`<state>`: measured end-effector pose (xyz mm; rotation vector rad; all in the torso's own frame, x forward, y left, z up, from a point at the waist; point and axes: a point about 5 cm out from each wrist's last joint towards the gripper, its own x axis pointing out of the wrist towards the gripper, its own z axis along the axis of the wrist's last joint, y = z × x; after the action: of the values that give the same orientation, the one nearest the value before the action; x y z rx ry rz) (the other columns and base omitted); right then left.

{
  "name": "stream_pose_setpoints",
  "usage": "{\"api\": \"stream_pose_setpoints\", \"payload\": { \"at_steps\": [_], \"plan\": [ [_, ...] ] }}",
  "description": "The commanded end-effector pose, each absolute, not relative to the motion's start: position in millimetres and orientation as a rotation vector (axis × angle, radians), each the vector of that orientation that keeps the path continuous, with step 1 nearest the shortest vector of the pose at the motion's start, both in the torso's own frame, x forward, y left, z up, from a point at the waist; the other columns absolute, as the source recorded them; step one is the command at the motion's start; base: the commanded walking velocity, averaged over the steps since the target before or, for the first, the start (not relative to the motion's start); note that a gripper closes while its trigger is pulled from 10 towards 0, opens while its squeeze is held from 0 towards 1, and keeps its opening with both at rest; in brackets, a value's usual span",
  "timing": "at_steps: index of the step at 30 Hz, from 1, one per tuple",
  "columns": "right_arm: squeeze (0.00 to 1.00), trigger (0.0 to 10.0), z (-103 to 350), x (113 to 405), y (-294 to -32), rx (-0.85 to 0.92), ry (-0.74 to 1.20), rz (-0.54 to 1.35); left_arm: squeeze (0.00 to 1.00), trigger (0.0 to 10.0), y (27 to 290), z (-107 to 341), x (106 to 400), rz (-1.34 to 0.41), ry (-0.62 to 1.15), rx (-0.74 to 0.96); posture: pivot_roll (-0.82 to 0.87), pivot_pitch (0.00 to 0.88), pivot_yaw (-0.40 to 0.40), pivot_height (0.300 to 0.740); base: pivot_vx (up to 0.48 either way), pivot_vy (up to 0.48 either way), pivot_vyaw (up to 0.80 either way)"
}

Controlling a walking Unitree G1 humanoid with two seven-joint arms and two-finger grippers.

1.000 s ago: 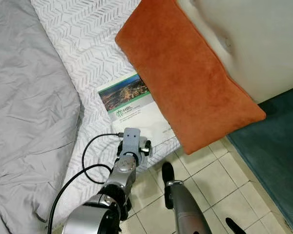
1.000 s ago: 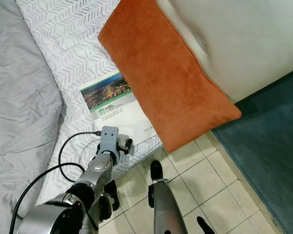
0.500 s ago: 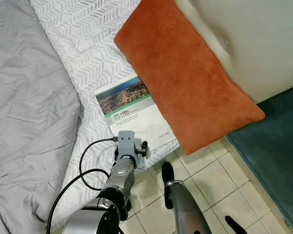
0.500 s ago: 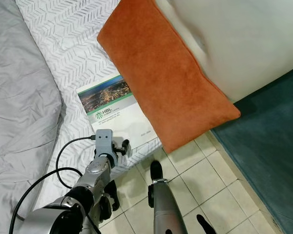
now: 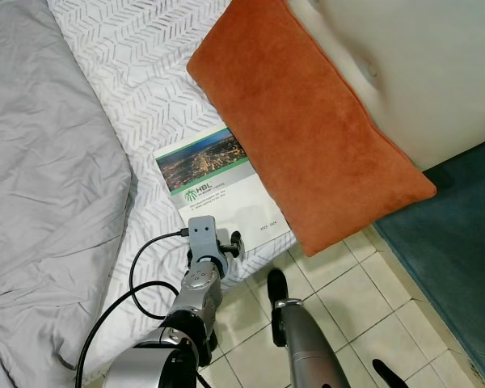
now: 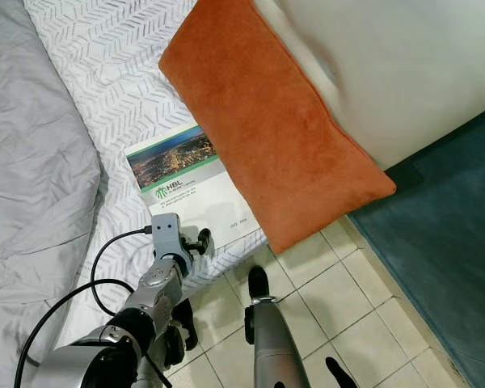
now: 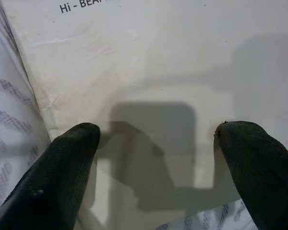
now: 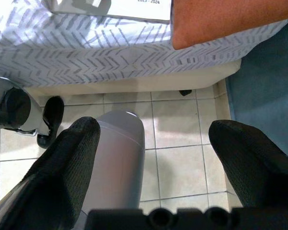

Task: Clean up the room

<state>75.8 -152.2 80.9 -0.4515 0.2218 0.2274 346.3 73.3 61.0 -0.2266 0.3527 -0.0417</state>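
A white booklet [image 5: 218, 182] with a city photo on its cover lies on the white patterned bedsheet [image 5: 145, 73], close to the bed's edge. A large orange pillow [image 5: 307, 129] rests beside it, covers its far edge and hangs over the bed edge. My left gripper [image 5: 230, 242] hovers just above the booklet's near corner. In the left wrist view the left gripper [image 7: 156, 158] is open, with the white cover [image 7: 149, 62] under both black fingers [image 7: 62, 167]. My right gripper [image 8: 153, 158] is open over the tiled floor [image 8: 182, 167] and holds nothing.
A crumpled grey duvet [image 5: 40, 202] covers the bed's left side. A white padded headboard [image 5: 420, 73] stands behind the pillow. Beige tiles [image 5: 347, 299] run along the bed, with a teal wall [image 5: 461, 250] on the right. A black cable [image 5: 137, 283] loops off my left arm.
My left gripper has drawn back toward the bed edge and a little to the left, uncovering more of the booklet's white lower part. The right arm has stayed still.
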Motion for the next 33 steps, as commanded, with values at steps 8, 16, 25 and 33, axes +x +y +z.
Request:
{"api": "stream_pose_setpoints", "payload": {
  "at_steps": [8,16,25,33],
  "plan": [
    [0.0,10.0,70,66,-152,-0.444,0.292,0.247,0.0,10.0,-28,14,269,-0.176,0.682,-0.454,-0.4,0.703,0.046,0.74,0.0,0.0,0.0],
    [0.0,10.0,69,67,-153,-0.449,0.292,0.247,0.0,10.0,-43,10,254,-0.221,0.691,-0.428,-0.4,0.702,0.045,0.74,0.0,0.0,0.0],
    [0.0,10.0,68,79,-152,-0.436,0.246,0.231,0.0,10.0,-23,28,274,-0.324,0.264,0.194,-0.36,0.682,0.065,0.74,0.0,0.0,0.0],
    [0.0,10.0,58,93,-150,-0.428,0.223,0.241,0.0,10.0,-2,37,276,-0.235,0.15,0.019,-0.3,0.604,0.092,0.74,0.0,0.0,0.0]
  ]
}}
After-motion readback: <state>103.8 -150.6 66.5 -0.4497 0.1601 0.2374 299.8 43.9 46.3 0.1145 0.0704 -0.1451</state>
